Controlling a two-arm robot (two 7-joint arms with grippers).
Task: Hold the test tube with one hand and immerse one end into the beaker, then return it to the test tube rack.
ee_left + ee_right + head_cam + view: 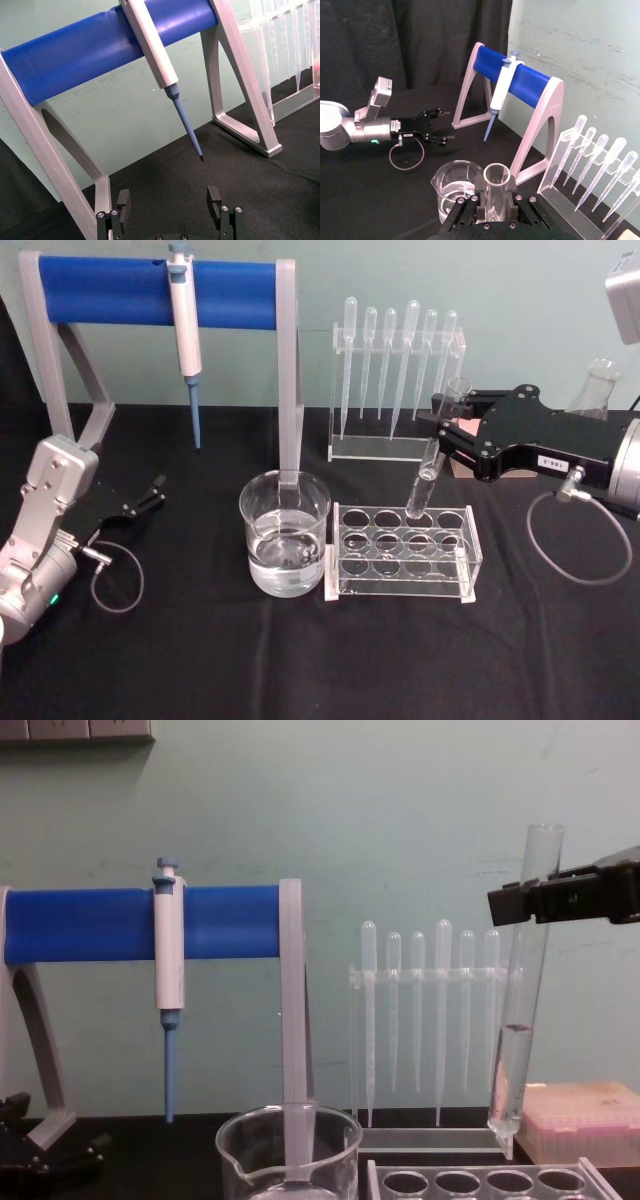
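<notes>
My right gripper (pixel 447 427) is shut on the upper part of the test tube (pixel 424 483), which leans slightly. Its round bottom hangs just above a back hole of the clear tube rack (pixel 400 585). In the chest view the test tube (pixel 515 1020) holds some liquid in its lower part, with the right gripper (pixel 527 901) near its rim. The right wrist view looks down on the tube's open rim (pixel 496 187). The beaker (pixel 285 540), partly filled with water, stands left of the rack. My left gripper (pixel 150 495) rests open at the far left, apart from everything.
A white pipettor (pixel 185 325) with a blue tip hangs on the blue-barred stand (pixel 120 292) behind the beaker. A holder of plastic pipettes (pixel 395 370) stands behind the tube rack. A flask (pixel 597 390) and a pink box (pixel 585 1120) are at the back right.
</notes>
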